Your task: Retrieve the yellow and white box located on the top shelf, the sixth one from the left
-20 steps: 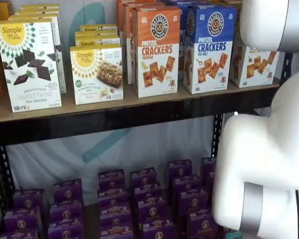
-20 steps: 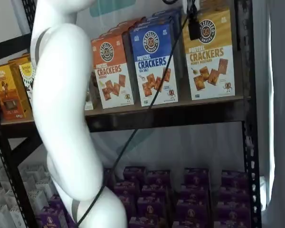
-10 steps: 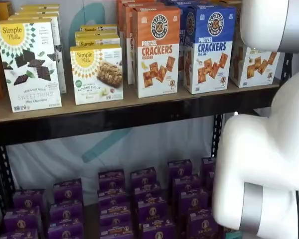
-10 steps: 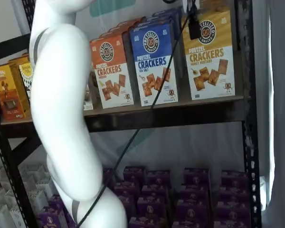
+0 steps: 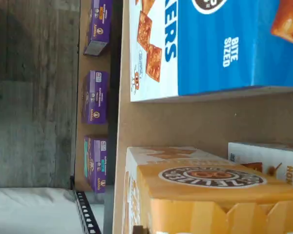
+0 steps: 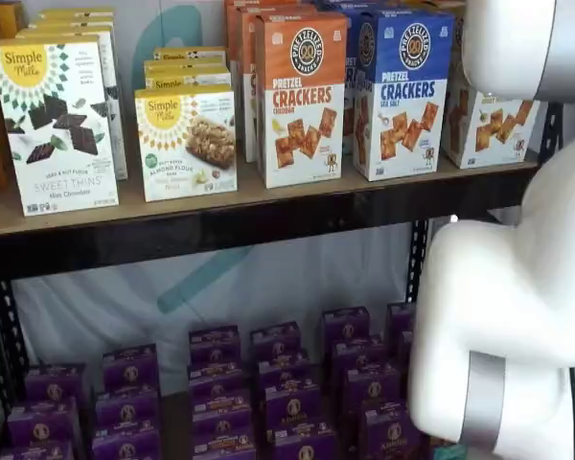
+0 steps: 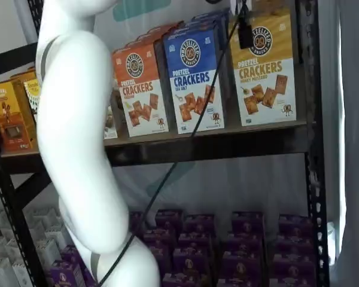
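The yellow and white box (image 7: 264, 72) stands at the right end of the top shelf (image 7: 227, 145), next to a blue-and-white cracker carton (image 7: 194, 78). In a shelf view only its white lower part (image 6: 489, 129) shows behind the arm. In the wrist view its yellow top with the round logo (image 5: 212, 187) is close below the camera. My gripper (image 7: 245, 33) hangs from the view's upper edge in front of the box's upper left corner. Only one black finger and a cable show, so I cannot tell whether it is open.
An orange-and-white cracker carton (image 6: 302, 96) and white Simple Mills boxes (image 6: 56, 125) stand further left on the top shelf. Purple boxes (image 6: 268, 383) fill the lower shelf. The white arm (image 7: 78, 137) crosses the left of a shelf view. A black upright (image 7: 314, 149) stands right of the box.
The arm has shifted slightly to the left in a shelf view. The black finger stays in front of the yellow and white box. No box has moved.
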Available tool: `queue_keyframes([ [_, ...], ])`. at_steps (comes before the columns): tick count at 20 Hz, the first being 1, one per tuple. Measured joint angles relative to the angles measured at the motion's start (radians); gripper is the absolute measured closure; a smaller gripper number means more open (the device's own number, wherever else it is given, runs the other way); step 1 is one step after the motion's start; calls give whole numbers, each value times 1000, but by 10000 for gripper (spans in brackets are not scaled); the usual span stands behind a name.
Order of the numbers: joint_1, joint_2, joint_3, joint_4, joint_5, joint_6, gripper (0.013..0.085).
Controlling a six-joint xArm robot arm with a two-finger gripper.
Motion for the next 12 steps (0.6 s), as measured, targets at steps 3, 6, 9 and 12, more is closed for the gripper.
queue_keyframes([
  [3, -1, -2, 3, 1, 0, -1, 370],
  [6, -1, -4, 6, -1, -1, -2, 370],
  [9, -4, 3, -9, -1, 20, -1, 370],
  [12, -10, -3, -12, 4, 33, -4, 370],
])
